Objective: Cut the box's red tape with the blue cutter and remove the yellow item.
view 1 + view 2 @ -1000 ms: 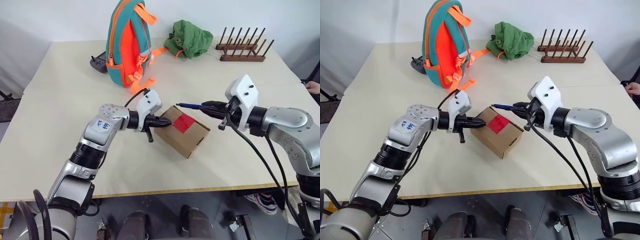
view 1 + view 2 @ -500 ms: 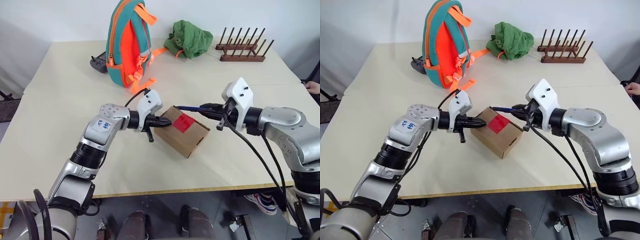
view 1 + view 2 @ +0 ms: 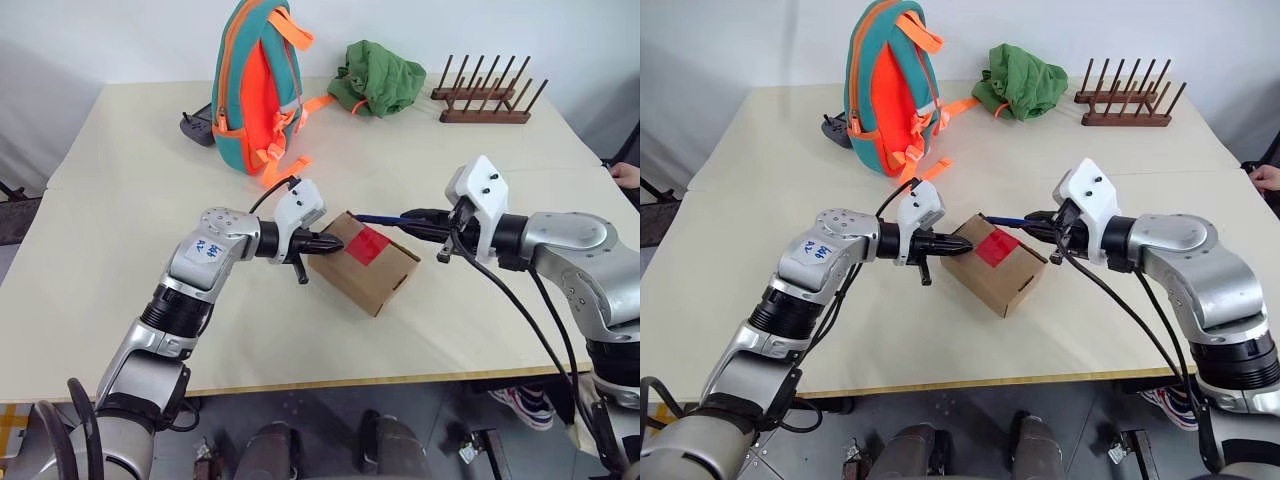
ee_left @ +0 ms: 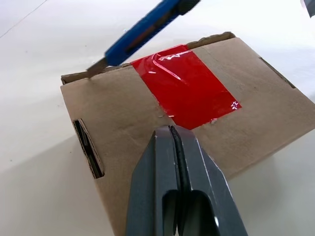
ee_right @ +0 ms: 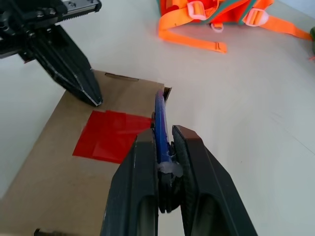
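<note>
The box [image 3: 365,262], a small brown corrugated carton with flaps shut, sits near the middle of the table [image 3: 120,200], toward its front edge. A glossy, wrinkled red tape [image 4: 184,92] patch spans the seam. The left gripper [image 4: 176,142], fingers pressed together and empty, presses the box's top. The right gripper [image 5: 165,152] clamps the blue cutter [image 5: 160,123], its blade at the box's far edge beside the tape.

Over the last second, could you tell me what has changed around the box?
The right gripper barely moved the blue cutter, and its tip still sits at the box's far top edge, beside the red tape. The left gripper stayed shut, pressed against the box's top. The box and tape have not moved; the tape looks uncut.
</note>
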Controlling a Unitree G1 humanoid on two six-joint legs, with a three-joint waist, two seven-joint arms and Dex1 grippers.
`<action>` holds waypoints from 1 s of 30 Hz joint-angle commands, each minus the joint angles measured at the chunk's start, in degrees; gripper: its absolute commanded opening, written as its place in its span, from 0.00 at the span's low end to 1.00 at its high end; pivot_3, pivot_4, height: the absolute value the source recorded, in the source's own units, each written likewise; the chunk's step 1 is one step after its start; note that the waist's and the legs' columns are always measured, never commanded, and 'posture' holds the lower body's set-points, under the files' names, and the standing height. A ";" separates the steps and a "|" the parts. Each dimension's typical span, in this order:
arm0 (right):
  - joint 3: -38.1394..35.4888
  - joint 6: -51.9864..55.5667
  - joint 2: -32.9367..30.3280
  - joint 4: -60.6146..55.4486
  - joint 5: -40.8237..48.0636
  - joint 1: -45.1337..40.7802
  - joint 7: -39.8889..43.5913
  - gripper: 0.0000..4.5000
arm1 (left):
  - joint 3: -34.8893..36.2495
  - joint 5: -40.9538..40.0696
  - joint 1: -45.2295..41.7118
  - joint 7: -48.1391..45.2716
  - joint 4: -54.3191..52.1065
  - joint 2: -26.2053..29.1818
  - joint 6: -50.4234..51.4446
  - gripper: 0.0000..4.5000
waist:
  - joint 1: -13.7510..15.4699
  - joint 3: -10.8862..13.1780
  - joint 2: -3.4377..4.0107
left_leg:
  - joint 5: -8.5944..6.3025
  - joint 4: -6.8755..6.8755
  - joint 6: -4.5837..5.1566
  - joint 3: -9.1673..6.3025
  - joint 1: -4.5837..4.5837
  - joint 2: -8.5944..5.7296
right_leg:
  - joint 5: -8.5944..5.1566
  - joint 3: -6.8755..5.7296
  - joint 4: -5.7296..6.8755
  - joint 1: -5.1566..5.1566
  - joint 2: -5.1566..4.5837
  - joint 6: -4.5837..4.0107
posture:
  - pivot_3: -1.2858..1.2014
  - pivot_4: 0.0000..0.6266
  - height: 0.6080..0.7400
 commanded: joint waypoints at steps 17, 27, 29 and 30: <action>-4.39 2.94 -4.26 -3.30 2.06 -1.31 3.01 0.04 | -0.03 0.21 1.39 1.85 -4.48 -0.42 3.15 0.01 | 0.08 0.00 0.00 | 0.00 0.01 0.00 -0.02 0.02 0.00 | 0.00 0.00 -0.01 0.04 0.00 0.00 | 0.52 0.24 1.00; -7.27 9.63 -4.75 -7.97 5.95 -0.04 0.79 0.04 | -0.23 0.33 1.44 2.22 -4.32 -0.88 3.21 0.01 | 0.11 0.00 0.00 | 0.00 0.03 0.00 -0.03 0.02 0.00 | 0.00 0.00 -0.01 0.05 0.00 0.00 | 0.52 0.24 1.00; -6.98 9.71 -5.06 -8.22 5.25 0.97 0.25 0.04 | -0.27 0.39 1.42 2.21 -4.27 -0.91 3.15 0.01 | 0.12 0.00 0.00 | 0.00 0.03 0.00 -0.04 0.02 0.00 | 0.00 0.00 -0.01 0.05 0.00 -0.01 | 0.52 0.24 1.00; -7.21 9.52 -5.01 -8.29 5.08 1.76 -0.04 0.04 | -0.33 0.39 1.46 2.21 -4.39 -0.92 3.23 0.01 | 0.11 0.00 0.00 | 0.00 0.03 0.00 -0.03 0.02 0.00 | 0.00 0.00 -0.01 0.05 0.00 -0.01 | 0.52 0.24 1.00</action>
